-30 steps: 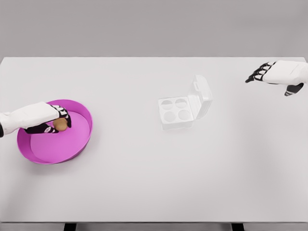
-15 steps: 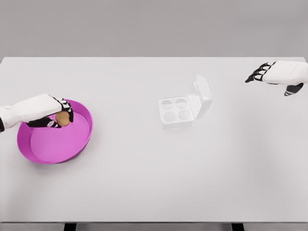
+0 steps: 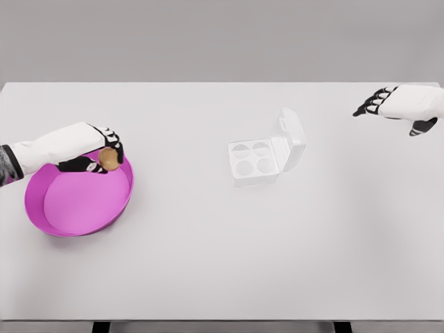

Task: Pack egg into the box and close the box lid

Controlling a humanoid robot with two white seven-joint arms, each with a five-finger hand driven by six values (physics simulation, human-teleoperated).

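So my left hand (image 3: 90, 147) is over the far right rim of the pink bowl (image 3: 76, 205), fingers (image 3: 111, 139) curled around the egg (image 3: 108, 158), which is brown and peeking out from under my knuckles. The egg sits right above the bowl's rim, toward the box side; I can't tell from up here how far it clears the rim. The bowl itself is on the left part of the white counter (image 3: 208, 263), and I don't see anything else lying in it. The box (image 3: 267, 154) is well apart from the egg, out near the middle of the counter and a bit to the right. It's white, lid (image 3: 290, 137) swung open and standing up on the right side of the tray, and all four round cups in the tray show as hollow with nothing in them. My right hand (image 3: 406, 107) is way off at the far right edge, near the back of the counter, well away from the box. Its fingers are relaxed and a bit spread, pointing left, thumb hanging down, holding nothing. Whether it's touching the counter or hovering I honestly can't say from this angle. My left forearm comes in from the left edge, angled up toward the egg.
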